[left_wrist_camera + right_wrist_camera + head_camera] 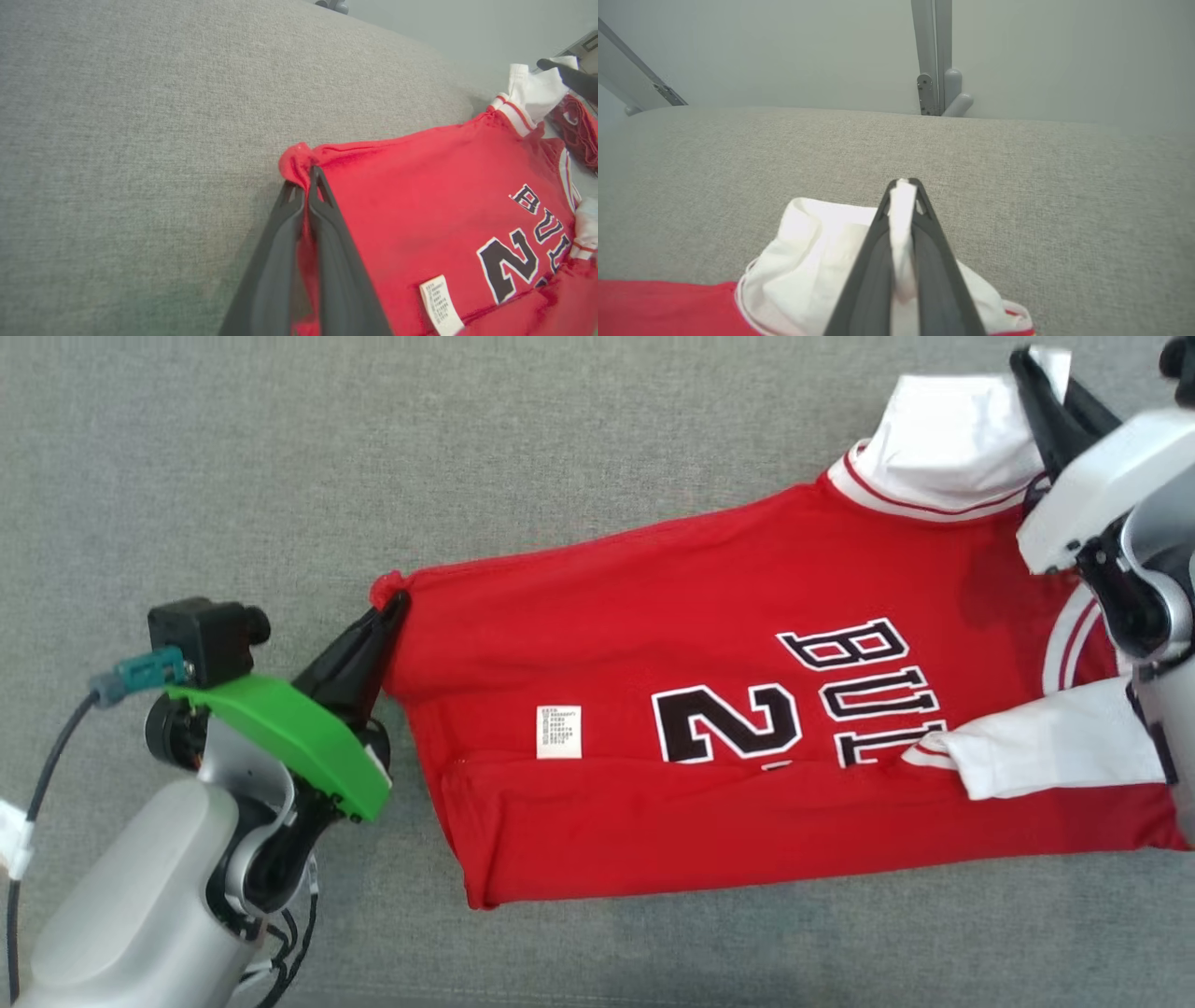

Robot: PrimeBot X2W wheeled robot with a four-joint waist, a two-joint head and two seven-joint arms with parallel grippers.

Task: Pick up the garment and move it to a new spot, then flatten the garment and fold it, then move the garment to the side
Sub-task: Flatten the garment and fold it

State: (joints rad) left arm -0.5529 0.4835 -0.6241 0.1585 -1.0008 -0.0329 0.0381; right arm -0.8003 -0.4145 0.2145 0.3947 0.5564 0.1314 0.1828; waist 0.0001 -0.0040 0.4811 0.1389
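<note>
Both clamped: left gripper on the hem, right gripper on the white sleeve of the red printed jersey spread across the grey fabric-covered table; you're likely folding, so lift both evenly.

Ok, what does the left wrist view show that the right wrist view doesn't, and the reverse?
Left wrist view: the left pincer shut on a bunched hem corner of the red jersey, plus its white care label and black number print. Right wrist view: a grey upright post behind the surface, and a close look at white cloth pinched in the right pincer. Shared: the jersey, its white sleeve with that pincer on it, and the grey fabric surface.
</note>
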